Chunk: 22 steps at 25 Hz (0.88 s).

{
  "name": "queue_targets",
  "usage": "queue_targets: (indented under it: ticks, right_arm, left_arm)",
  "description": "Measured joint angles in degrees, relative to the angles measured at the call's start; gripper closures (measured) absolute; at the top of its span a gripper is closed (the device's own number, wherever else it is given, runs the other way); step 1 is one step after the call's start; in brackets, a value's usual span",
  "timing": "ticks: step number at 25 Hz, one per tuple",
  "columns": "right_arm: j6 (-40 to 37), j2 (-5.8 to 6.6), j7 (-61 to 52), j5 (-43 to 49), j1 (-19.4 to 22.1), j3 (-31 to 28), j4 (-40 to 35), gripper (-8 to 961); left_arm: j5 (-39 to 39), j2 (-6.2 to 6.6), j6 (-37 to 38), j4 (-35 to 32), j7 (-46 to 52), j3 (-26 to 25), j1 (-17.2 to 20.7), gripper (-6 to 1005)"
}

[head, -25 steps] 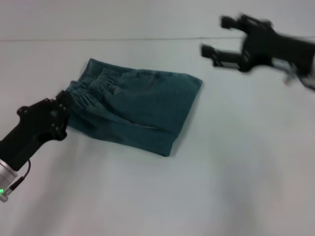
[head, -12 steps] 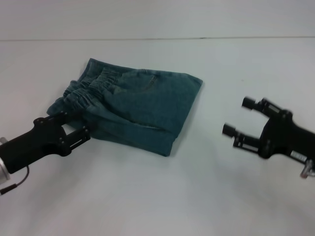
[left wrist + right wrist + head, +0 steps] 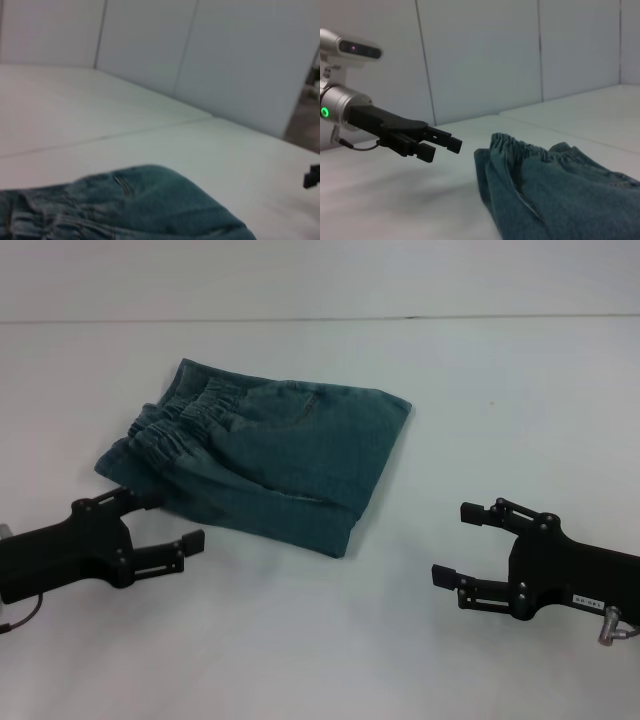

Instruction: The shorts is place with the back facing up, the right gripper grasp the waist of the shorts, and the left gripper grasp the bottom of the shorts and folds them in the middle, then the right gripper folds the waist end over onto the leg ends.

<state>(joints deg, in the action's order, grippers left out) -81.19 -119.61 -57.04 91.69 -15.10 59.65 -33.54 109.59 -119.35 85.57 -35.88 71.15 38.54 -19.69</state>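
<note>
I have the white table (image 3: pixel 330 640) under both arms, and on it the faded blue-green denim shorts (image 3: pixel 280 460) lie in a compact stacked bundle just ahead of my two grippers, nearer the left one than the right. From how they lie I judge both folds done: the gathered, ruffled elastic waist (image 3: pixel 185 428) sits on top of the pile, doubled over toward the straight stitched leg ends (image 3: pixel 375 475), whose edge faces the left gripper's side; I see nothing left but clearing the arms. The unlabelled black two-fingered left gripper (image 3: pixel 168 530) hovers low just beside the waist-side corner of the bundle, apart from the cloth, fingers spread and holding nothing, its arm reaching in nearly level. The white-labelled black two-fingered right gripper (image 3: pixel 470 545) hangs well apart from the shorts, pointing toward them, fingers likewise spread and empty.
</note>
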Motion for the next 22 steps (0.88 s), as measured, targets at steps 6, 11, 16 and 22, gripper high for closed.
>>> queue_targets:
  ticks: [6,11,16,22]
  right_arm:
    - [-0.4,0.10,-1.4,2.8,-0.5,0.1,-2.6,29]
    - [-0.5,0.08,-1.7,3.6,-0.8,0.0,-2.8,29]
    - [-0.6,0.07,-1.4,3.7,-0.8,-0.2,-2.8,29]
    - [-0.8,0.07,-1.2,3.7,-0.8,-0.3,-2.9,29]
  left_arm:
    - [6.4,1.16,3.4,-0.3,2.4,-1.1,-2.2,89]
    - [10.2,1.58,6.0,-0.9,4.2,-1.7,-3.3,89]
    - [11.9,1.78,7.1,-1.6,5.1,-1.9,-3.6,88]
    - [15.0,1.88,7.7,-1.7,6.6,-2.1,-4.3,88]
